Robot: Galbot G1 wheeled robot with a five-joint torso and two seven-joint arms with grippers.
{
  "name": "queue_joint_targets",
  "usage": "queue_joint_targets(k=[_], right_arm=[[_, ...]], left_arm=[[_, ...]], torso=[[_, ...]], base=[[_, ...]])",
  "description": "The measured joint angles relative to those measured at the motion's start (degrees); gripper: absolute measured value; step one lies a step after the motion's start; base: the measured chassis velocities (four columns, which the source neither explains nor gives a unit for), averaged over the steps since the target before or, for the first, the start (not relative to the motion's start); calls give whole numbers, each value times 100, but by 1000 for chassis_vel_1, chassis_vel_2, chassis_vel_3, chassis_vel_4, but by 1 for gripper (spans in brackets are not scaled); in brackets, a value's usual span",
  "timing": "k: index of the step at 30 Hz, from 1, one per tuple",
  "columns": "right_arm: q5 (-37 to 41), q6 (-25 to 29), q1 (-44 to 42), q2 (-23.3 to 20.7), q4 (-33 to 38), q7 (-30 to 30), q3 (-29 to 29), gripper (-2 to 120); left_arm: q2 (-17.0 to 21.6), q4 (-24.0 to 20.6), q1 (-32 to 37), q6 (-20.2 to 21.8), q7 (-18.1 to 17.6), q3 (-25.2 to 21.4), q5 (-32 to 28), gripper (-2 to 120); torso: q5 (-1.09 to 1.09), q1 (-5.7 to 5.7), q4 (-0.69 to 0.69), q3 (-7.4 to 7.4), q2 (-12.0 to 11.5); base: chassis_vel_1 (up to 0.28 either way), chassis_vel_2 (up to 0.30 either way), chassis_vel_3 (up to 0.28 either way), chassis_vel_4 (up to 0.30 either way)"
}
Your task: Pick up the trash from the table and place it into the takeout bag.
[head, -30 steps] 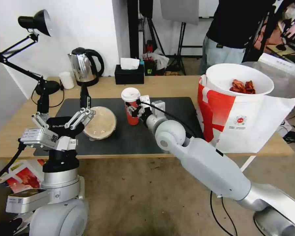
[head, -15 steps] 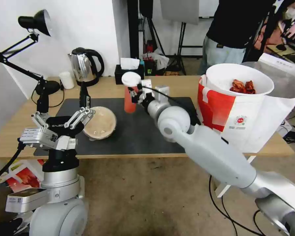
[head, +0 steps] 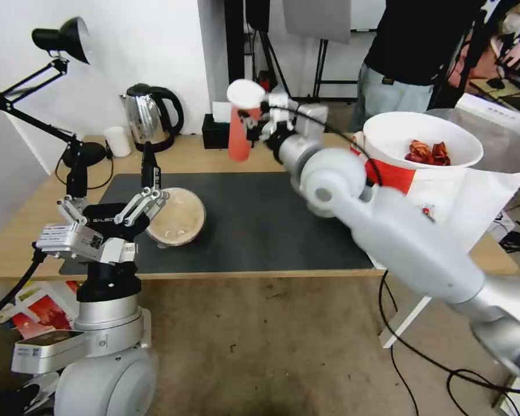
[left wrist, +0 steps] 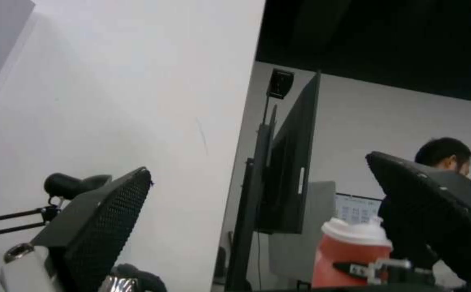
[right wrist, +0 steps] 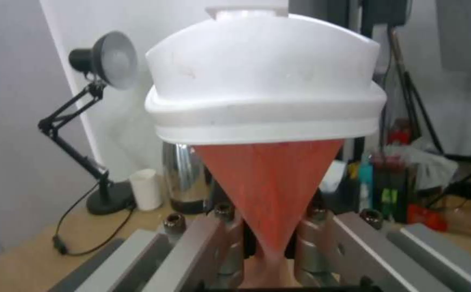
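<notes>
My right gripper (head: 254,122) is shut on the red white-lidded paper cup (head: 238,130), holding it upright in the air above the back edge of the dark grey mat (head: 260,225). In the right wrist view the fingers (right wrist: 222,239) squeeze the cup (right wrist: 267,121) high on its body. The round beige lidded bowl (head: 179,216) rests on the mat's left part. My left gripper (head: 107,208) is open just left of it, its fingers well above the bowl's rim. The white bowl of red crayfish shells (head: 422,138) sits in the mouth of the takeout bag (head: 494,190) at the table's (head: 34,202) right end.
A black desk lamp (head: 69,115), a steel kettle (head: 150,115), a small plain white cup (head: 117,140) and a black tissue box (head: 216,137) line the back left of the table. My right arm crosses in front of the bag.
My right gripper has lifted the red cup off the mat, carrying it up, back and slightly right. The left arm and beige bowl stay put.
</notes>
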Motion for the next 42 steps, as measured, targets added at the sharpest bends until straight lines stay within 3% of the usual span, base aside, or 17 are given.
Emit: queue_joint_targets(k=[5,13,21,29,42], right_arm=[[641,-26,713,-676,140,85,-6,5],[1249,-41,1241,-1343,413,196,0,5],[1549,-48,1608,-1844,498,212,0,5],[1882,-52,2000,-2803,636,105,-5,5],[1974,-55,1593,-3775,886,-42,444,4]], left_arm=[[-10,5,-45,0,2,55,5,100],[-10,48,-94,1,3,122,7,100],[8,48,-98,2,6,165,5,100],[55,31,-141,4,8,192,-67,100],[143,157,-336,24,9,280,-215,100]], torso=[[1,0,-1,0,0],[1,0,0,0,0],[1,0,1,0,0],[1,0,0,0,0],[-1,-2,1,0,2]], base=[[0,0,0,0],[0,0,0,0],[0,0,0,0],[0,0,0,0],[0,0,0,0]])
